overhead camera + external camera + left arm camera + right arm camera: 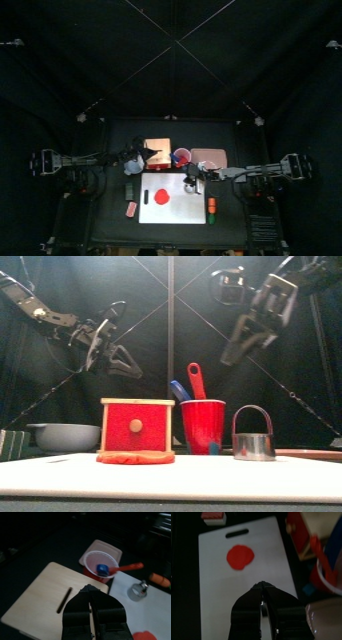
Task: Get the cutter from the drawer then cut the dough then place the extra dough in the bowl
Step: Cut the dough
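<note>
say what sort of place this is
Probably a robot booth staged as a toy kitchen: black curtains, a white cutting board with a flat red dough disc, a pale wooden red-fronted drawer box.

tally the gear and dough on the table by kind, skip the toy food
toy knives: 2, blue toy knife and red toy knife
metal cutter: 1
red cup: 1
blue-grey bowl: 1
wooden box: 1
white cutting board: 1
pink tray: 1
red dough disc: 1
total: 9
</note>
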Tool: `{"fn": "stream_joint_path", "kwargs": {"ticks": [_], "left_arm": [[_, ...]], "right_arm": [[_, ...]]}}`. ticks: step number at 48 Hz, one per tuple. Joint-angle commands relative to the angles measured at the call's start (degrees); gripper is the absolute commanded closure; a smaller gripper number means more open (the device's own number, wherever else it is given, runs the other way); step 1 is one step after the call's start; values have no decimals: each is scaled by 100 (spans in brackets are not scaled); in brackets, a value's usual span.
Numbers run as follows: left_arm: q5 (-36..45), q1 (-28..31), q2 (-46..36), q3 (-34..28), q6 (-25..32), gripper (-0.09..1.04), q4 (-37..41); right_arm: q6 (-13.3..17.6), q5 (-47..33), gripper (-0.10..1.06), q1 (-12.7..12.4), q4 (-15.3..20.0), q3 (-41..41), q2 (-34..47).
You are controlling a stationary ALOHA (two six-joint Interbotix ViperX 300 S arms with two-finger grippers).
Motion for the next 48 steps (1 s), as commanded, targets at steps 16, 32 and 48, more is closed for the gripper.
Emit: {"fn": "stream_joint_path", "kwargs": {"ticks": [16, 32, 48], "left_arm": [[-141, -905, 141, 97, -26, 42, -141], [-141, -905, 387, 97, -9, 41, -325], [-141, -905, 387, 185, -18, 41, -334]], "right_arm": [[-35, -712, 17, 229, -26, 176, 422], [-26, -712, 23, 281, -88, -114, 1028], [-35, -624, 37, 220, -167, -431, 1028]]}}
